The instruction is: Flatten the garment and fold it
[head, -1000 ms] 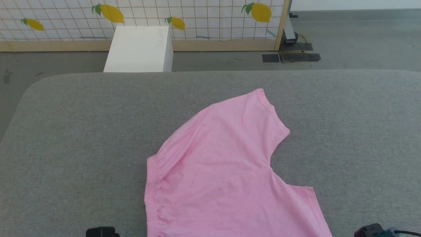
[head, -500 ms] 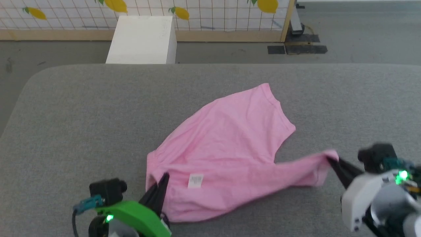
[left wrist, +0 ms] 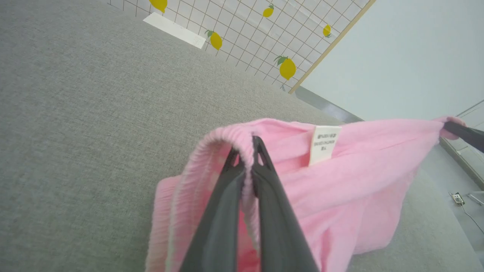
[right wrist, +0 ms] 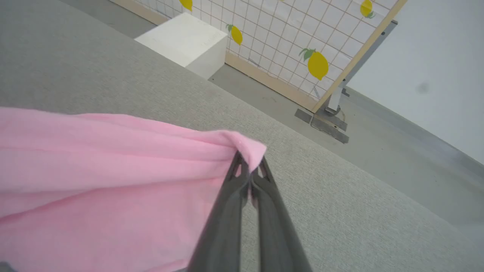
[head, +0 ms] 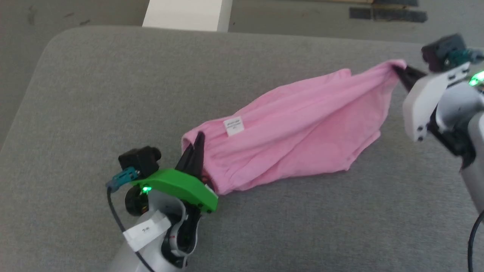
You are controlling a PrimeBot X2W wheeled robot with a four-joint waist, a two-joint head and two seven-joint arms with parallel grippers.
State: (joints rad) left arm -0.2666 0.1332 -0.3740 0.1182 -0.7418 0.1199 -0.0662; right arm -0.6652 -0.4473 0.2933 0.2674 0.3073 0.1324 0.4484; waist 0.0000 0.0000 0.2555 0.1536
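Though stretched out — garment underside hidden.

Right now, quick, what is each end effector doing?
Left end effector: shut on the garment, at its gathered waistband.
Right end effector: shut on the garment's far corner.

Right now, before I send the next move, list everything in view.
garment: one, light pink, stretched between both grippers over the table
label: one, white, sewn near the waistband end
table: one, grey fabric top, under the garment
box: one, white, on the floor beyond the table's far edge
screen: one, white grid with yellow lemons, behind the box
left gripper: one, dark fingers, shut on the gathered waistband
right gripper: one, dark fingers, shut on the opposite corner
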